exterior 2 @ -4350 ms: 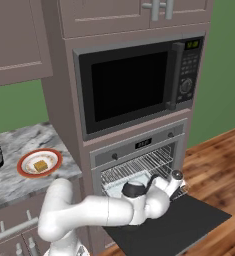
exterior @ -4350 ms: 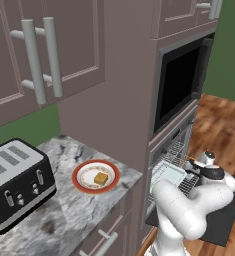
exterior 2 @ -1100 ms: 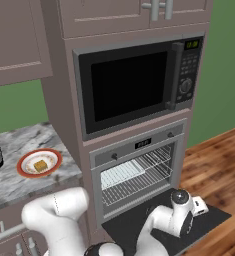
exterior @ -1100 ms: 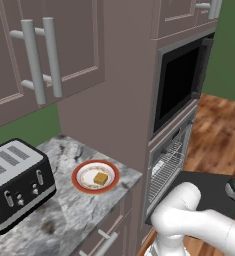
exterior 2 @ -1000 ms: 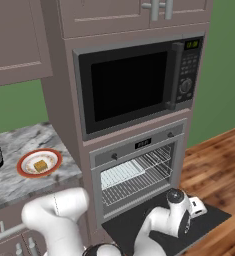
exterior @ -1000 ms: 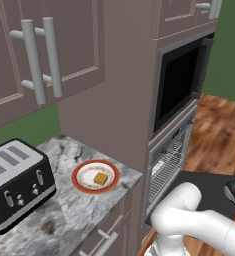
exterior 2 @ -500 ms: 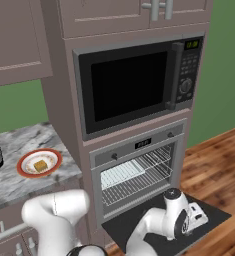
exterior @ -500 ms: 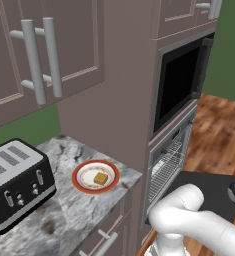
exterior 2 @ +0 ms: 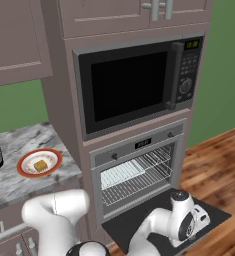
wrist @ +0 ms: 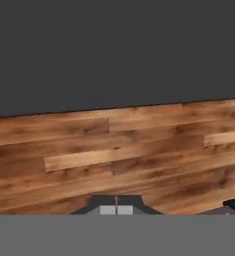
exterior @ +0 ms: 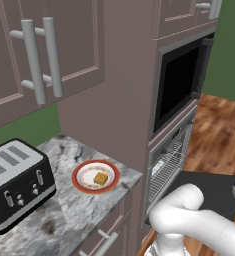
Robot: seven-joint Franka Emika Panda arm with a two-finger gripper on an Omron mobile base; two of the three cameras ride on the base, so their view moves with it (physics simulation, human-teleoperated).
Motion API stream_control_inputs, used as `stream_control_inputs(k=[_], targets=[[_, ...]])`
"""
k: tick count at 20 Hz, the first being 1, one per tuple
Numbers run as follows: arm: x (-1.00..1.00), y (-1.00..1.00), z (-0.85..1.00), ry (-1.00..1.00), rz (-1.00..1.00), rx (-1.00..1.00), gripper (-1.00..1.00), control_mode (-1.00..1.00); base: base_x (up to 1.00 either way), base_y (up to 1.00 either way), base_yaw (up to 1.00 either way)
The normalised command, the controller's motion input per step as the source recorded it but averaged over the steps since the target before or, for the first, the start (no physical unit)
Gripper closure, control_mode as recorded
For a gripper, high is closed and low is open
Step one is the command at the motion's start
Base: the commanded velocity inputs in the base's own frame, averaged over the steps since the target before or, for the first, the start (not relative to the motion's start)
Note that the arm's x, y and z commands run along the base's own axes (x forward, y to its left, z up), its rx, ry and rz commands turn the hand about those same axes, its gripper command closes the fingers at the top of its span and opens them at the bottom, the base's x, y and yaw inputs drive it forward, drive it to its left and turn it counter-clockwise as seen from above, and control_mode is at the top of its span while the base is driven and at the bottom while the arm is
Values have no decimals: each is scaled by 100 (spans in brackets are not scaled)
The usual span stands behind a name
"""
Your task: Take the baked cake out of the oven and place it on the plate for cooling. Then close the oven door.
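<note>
Right base view: the cake [exterior 2: 39,165] was seen sitting on the plate [exterior 2: 24,169], which lay on the worktop [exterior 2: 19,187] close to its right edge, beside the tall cabinet housing. The same pair was picked out from the left base view, cake [exterior: 100,178] in the middle of the plate [exterior: 82,171]. So the first half of the job was judged done. The oven [exterior 2: 137,167] was found wide open, its racks exposed and a pale tray [exterior 2: 121,174] left on the lower rack. The door [exterior 2: 214,215] was laid flat, down over the wood floor [exterior 2: 219,155]. The gripper [exterior 2: 201,219] was placed low at the door's outer edge, near where the handle would be. Whether its jaws were spread or pinched could not be told; the fingers were never clearly shown. In the hand view the dark door [wrist: 114,50] was framed above floorboards. Closing was judged the one step left.
</note>
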Motion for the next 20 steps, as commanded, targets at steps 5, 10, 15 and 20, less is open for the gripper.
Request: stream_control_inputs(k=[5, 10, 15, 20], targets=[[-8, -45, -17, -7, 30, 25, 100, -100, 0, 0, 0], [-12, -48, -13, 0, 20, 23, 100, -100, 0, 0, 0], [-3, -40, -13, -5, 17, 20, 100, -100, 0, 0, 0], [0, -16, -24, -10, 8, 14, 100, -100, 0, 0, 0]])
